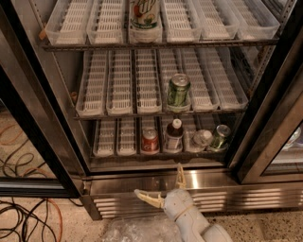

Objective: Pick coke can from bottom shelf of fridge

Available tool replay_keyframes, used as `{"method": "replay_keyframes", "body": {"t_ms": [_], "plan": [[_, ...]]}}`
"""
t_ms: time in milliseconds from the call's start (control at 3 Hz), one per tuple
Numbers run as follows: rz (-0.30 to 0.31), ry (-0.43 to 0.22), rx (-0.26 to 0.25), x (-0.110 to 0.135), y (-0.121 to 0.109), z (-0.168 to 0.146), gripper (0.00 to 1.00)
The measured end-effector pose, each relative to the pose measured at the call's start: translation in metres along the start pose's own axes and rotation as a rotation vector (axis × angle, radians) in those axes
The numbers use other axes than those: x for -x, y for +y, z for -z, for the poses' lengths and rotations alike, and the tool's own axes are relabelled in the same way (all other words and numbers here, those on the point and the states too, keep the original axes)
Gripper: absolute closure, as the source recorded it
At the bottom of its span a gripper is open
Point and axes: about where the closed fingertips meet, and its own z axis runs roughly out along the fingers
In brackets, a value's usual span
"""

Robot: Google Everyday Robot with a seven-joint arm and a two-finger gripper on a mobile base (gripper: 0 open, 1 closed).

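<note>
A small red coke can (150,140) stands upright at the front of the bottom shelf (106,137) of the fridge (165,182), whose door is open. My gripper (163,185) hangs low in front of the steel base, below and slightly right of the can. It is open, its two cream fingers (147,198) spread wide, with nothing between them. Right of the can stand a dark bottle (173,136) with a white cap, a clear bottle lying down (200,139) and a green can (219,137).
A green can (178,91) stands on the middle shelf and a tall can (144,14) on the top one. The black door frame (38,137) runs down the left and another door (270,127) stands at the right. Cables (23,217) lie on the floor at left.
</note>
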Motion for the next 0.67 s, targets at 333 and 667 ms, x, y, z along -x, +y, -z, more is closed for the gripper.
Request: {"method": "replay_keyframes", "body": {"t_ms": [333,667], "plan": [[0.007,0.018,-0.013,-0.007,-0.008,-0.017,0.00],[0.020,0.024,-0.013,-0.010,-0.015,-0.037,0.00]]}}
